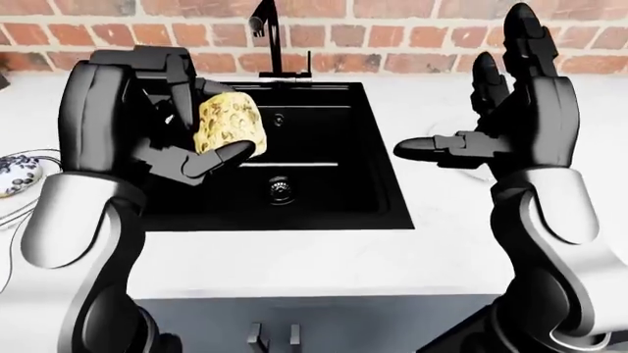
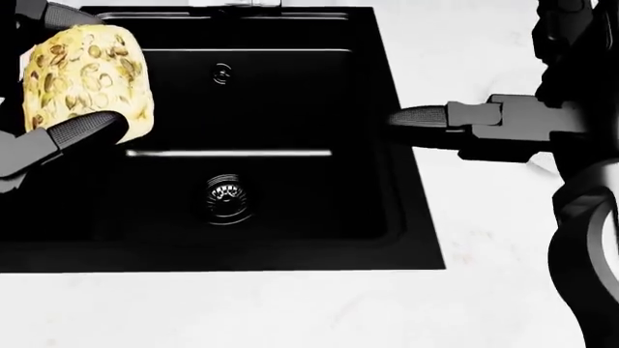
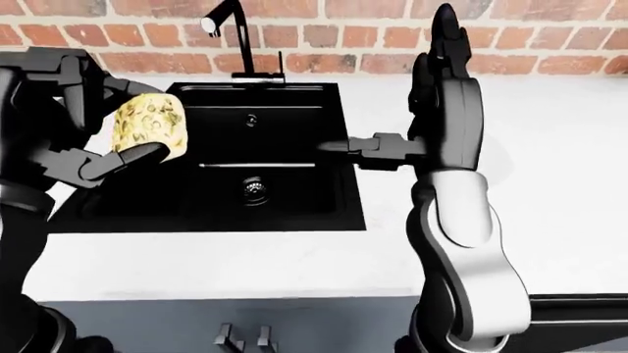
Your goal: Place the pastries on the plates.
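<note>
The pale seed-studded pastry [image 1: 230, 126] is pinched in the left hand [image 1: 147, 118] above the black sink basin [image 1: 324, 158], where a slackened grip risks dropping it, while the right hand [image 1: 510, 110] is held spread wide and empty.

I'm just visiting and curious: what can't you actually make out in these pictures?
- Plate: left-eye view's left edge and the left arm cut it off.
- Pastry: left hand fingers cover its far side, all views.
- Counter behind the right hand: blocked, all views.
- Other pastries: none in view.
</note>
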